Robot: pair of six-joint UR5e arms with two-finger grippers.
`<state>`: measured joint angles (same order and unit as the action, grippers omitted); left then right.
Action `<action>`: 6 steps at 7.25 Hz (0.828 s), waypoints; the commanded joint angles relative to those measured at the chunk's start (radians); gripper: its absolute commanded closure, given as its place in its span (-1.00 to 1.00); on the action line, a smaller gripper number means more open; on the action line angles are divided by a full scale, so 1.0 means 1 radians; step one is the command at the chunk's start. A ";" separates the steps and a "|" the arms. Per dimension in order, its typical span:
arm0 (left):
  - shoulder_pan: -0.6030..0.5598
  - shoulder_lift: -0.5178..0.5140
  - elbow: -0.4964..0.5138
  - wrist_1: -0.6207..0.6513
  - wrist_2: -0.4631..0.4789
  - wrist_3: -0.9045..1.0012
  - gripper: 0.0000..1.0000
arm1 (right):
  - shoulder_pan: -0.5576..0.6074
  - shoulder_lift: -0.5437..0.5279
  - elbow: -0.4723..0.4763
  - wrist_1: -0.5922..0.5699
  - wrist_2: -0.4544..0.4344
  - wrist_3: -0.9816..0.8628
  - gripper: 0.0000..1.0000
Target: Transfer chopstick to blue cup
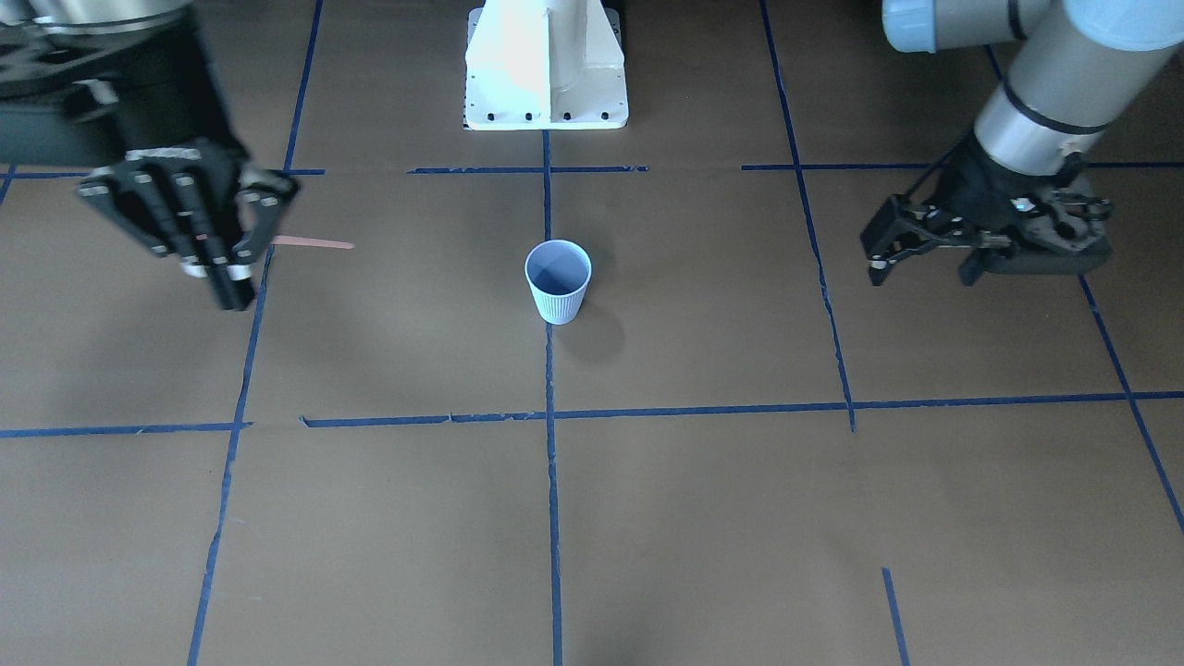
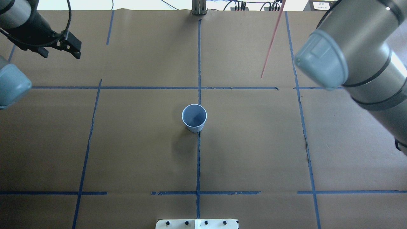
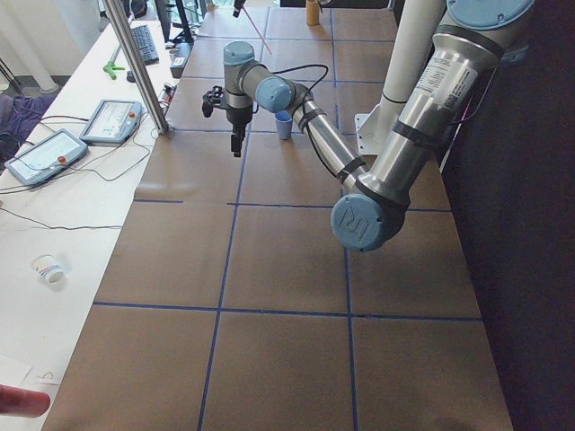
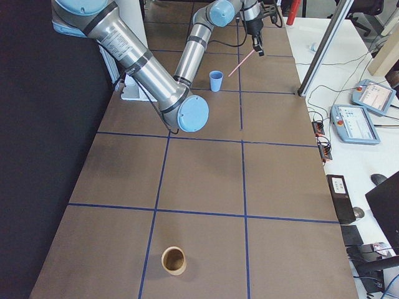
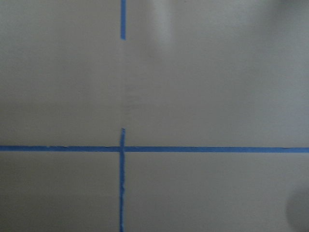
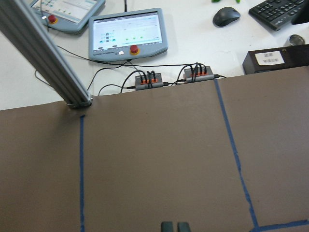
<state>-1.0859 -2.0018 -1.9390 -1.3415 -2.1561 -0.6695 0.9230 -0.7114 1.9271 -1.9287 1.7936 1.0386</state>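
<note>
The blue cup [image 1: 558,282] stands upright and empty at the table's middle, also in the overhead view [image 2: 194,118]. My right gripper [image 1: 217,273] is shut on one thin reddish chopstick [image 1: 314,243] and holds it in the air, well to the cup's side. The stick shows as a long slanted line in the overhead view [image 2: 270,44] and the exterior right view [image 4: 242,63]. In the right wrist view the fingertips [image 6: 167,226] sit close together and the stick is hidden. My left gripper [image 1: 877,254] hangs open and empty on the cup's other side, above the table [image 2: 74,47].
The white robot base [image 1: 546,65] stands at the table's robot side. A brown cup [image 4: 174,260] stands near the table's right end. An aluminium post [image 4: 324,47], teach pendants [image 4: 354,121] and cables lie beyond the table's far edge.
</note>
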 commanded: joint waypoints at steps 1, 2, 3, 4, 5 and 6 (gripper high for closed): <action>-0.063 0.067 -0.011 -0.001 -0.001 0.134 -1.00 | -0.201 0.056 -0.005 0.002 -0.169 0.129 1.00; -0.071 0.083 -0.011 -0.001 -0.002 0.160 -1.00 | -0.292 0.062 -0.013 0.003 -0.263 0.144 1.00; -0.071 0.087 -0.014 -0.001 -0.002 0.160 -1.00 | -0.361 0.088 -0.049 0.010 -0.352 0.165 1.00; -0.071 0.089 -0.015 -0.001 -0.002 0.160 -1.00 | -0.369 0.174 -0.154 0.008 -0.358 0.175 1.00; -0.071 0.090 -0.017 -0.001 -0.002 0.160 -1.00 | -0.375 0.208 -0.233 0.037 -0.361 0.182 1.00; -0.071 0.100 -0.015 -0.001 -0.004 0.160 -1.00 | -0.378 0.202 -0.285 0.110 -0.364 0.184 1.00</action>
<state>-1.1561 -1.9103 -1.9544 -1.3422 -2.1587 -0.5100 0.5545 -0.5286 1.7238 -1.8843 1.4390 1.2160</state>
